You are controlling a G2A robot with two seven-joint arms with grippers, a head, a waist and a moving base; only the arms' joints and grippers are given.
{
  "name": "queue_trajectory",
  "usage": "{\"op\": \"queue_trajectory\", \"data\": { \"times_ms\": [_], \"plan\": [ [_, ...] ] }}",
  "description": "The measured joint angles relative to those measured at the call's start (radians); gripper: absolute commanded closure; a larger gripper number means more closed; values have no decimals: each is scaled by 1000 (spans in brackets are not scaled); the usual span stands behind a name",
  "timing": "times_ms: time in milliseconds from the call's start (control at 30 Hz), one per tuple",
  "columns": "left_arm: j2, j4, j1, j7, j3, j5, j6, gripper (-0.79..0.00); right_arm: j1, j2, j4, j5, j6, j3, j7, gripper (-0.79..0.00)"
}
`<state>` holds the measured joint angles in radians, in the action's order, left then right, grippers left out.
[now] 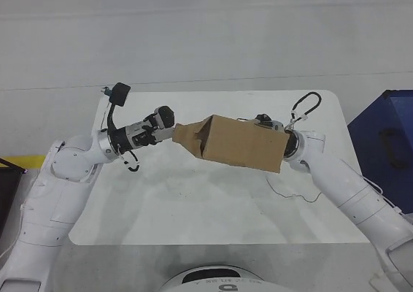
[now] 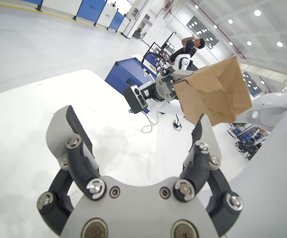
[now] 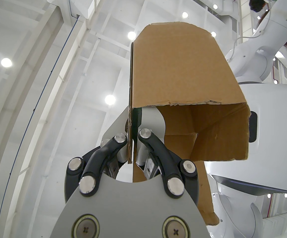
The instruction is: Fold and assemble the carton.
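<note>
well, brown carton (image 3: pixel 183 75), open-ended, edge ragged, in right pincer (image 3: pixel 133 122).

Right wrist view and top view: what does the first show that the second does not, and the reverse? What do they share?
Right wrist view: the right gripper shut on one wall of the carton at its open end, and the carton's bare brown inside. Top view: the white table below the carton, the left gripper at the carton's folded end, and a blue container beside the table. Shared: the brown carton itself.
</note>
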<state>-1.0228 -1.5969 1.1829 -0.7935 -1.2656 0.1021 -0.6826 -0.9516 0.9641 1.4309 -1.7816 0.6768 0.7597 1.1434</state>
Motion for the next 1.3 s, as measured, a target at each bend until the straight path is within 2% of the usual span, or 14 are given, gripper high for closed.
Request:
{"op": "queue_trajectory", "data": {
  "times_ms": [167,367,667,1300],
  "plan": [
    [-9,19,-45,-12,54,2,-16,-785,35,8,-23,-7,-1,-45,1,0],
    [-9,13,-56,-43,71,24,-42,-785,74,17,-56,-29,-7,-84,7,0],
    [1,4,-38,-72,43,81,-68,-785,112,25,-95,-61,-7,-126,7,0],
    [4,-41,-42,-9,37,-35,-9,-785,148,25,-121,-59,-24,-185,24,0]
  ]
}}
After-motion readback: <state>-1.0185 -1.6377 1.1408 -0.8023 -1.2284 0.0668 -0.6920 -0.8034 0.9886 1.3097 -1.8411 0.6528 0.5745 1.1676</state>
